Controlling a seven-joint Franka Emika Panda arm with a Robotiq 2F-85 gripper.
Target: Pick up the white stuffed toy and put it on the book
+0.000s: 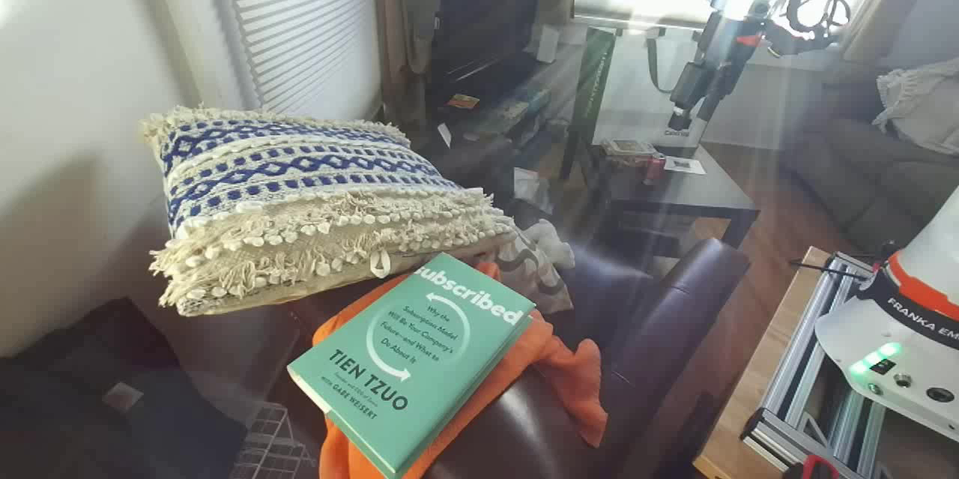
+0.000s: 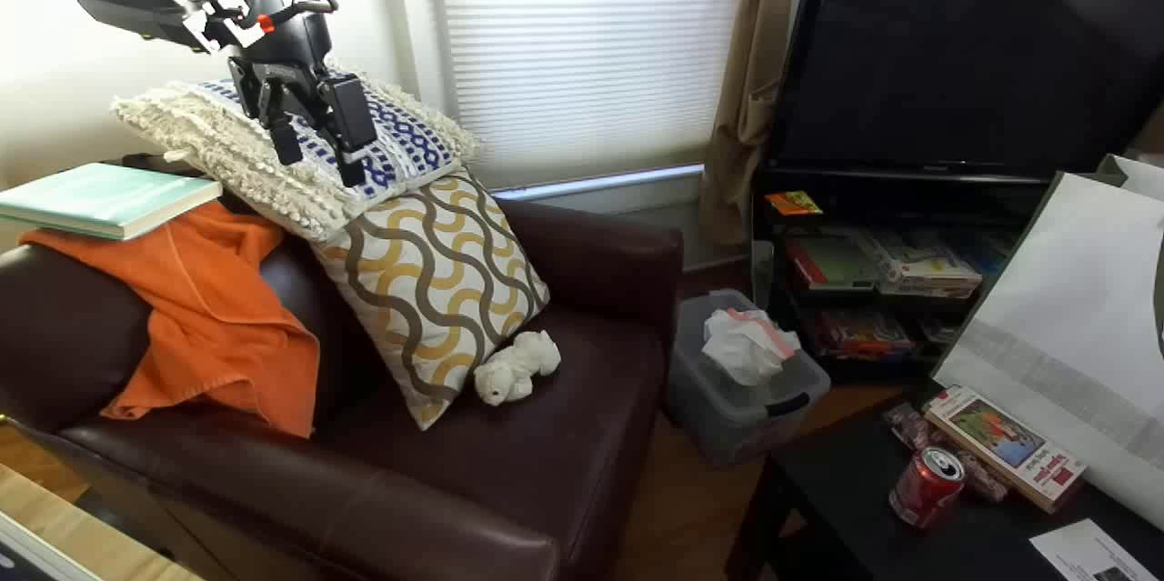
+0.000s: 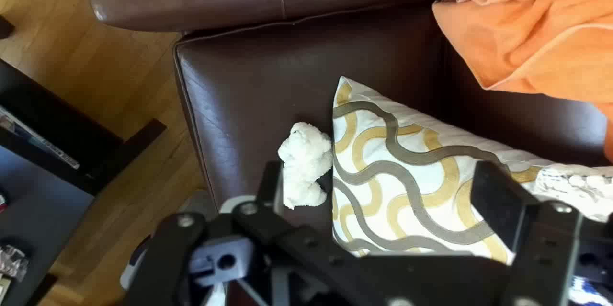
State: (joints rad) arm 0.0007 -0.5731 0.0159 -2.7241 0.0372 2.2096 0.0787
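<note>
The white stuffed toy (image 2: 516,368) lies on the dark leather seat, beside the lower edge of a wavy-patterned pillow, in an exterior view. It also shows in the wrist view (image 3: 306,162), partly behind the left finger, and in an exterior view (image 1: 554,240). The teal-green book (image 1: 412,359) lies on an orange cloth over the sofa back; its edge shows in an exterior view (image 2: 109,199). The book is out of the wrist view. My gripper (image 2: 321,158) is open and empty, high above the seat, fingers pointing down. Its spread fingers frame the pillow in the wrist view (image 3: 378,169).
The wavy-patterned pillow (image 2: 436,290) leans under the fringed blue-and-cream pillow (image 1: 300,179). The orange cloth (image 2: 218,308) hangs down the sofa back. The leather armrest (image 2: 318,508) borders the seat. A plastic bin (image 2: 746,417) and a black table (image 2: 846,508) stand beyond the seat.
</note>
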